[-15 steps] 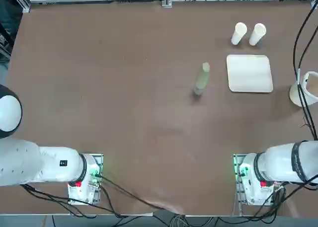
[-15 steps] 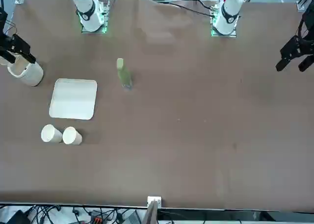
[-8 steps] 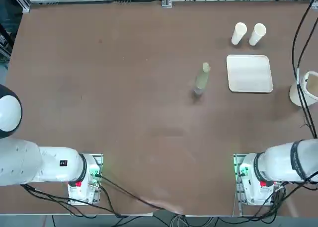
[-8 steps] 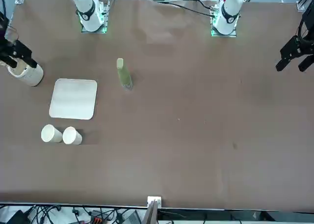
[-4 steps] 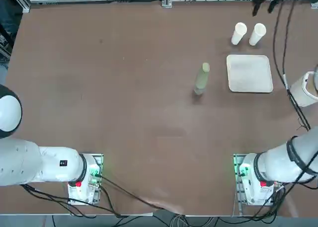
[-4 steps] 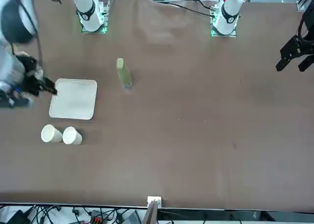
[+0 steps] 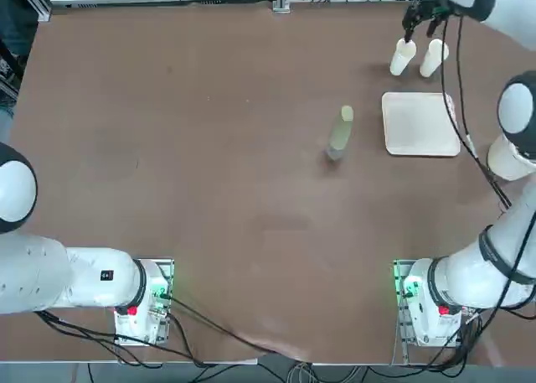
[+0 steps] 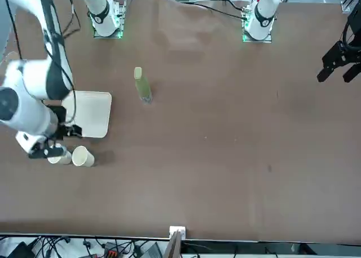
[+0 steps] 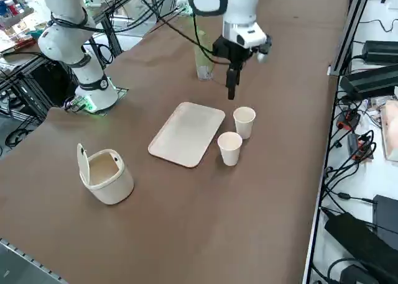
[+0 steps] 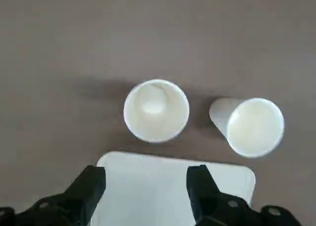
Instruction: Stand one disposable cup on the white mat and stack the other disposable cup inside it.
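Two white disposable cups stand upright, side by side, on the brown table just past the white mat's far edge: one cup (image 7: 403, 56) (image 9: 244, 122) (image 10: 156, 110) and the other cup (image 7: 433, 58) (image 9: 229, 148) (image 10: 252, 126) (image 8: 83, 156). The white mat (image 7: 420, 124) (image 8: 90, 114) (image 9: 186, 133) (image 10: 173, 186) lies flat with nothing on it. My right gripper (image 7: 421, 24) (image 8: 56, 142) (image 9: 233, 88) (image 10: 145, 179) hangs open above the cups, pointing down, over the mat's far edge. It touches neither cup and holds nothing.
A green bottle (image 7: 340, 133) (image 8: 142, 84) (image 9: 202, 60) stands left of the mat toward the table's middle. A cream tub (image 7: 511, 152) (image 9: 106, 172) with a raised lid sits right of the mat near the table's right edge. The arm's cable hangs over the mat's right side.
My right arm has swung from beside the cream tub out over the table to above the two cups, gripper open throughout. Cups, mat and bottle have not moved.
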`<action>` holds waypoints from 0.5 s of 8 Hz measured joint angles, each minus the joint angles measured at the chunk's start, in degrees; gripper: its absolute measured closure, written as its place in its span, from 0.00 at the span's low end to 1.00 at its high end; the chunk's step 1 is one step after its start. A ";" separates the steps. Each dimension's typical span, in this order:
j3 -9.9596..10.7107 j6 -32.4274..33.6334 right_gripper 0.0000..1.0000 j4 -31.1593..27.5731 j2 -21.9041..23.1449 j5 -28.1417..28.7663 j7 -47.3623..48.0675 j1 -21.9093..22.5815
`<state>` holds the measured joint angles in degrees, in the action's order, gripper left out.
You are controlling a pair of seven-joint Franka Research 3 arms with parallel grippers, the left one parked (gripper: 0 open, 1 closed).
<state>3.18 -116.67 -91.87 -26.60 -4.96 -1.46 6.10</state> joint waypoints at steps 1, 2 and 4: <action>-0.01 -2.26 0.00 0.04 -1.92 0.00 0.44 0.52; -0.01 -4.29 0.01 0.11 -3.20 0.00 1.26 0.77; 0.06 -8.40 0.04 0.27 -4.70 0.16 4.16 0.75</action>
<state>3.25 -125.08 -91.61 -31.30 -4.80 2.70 6.85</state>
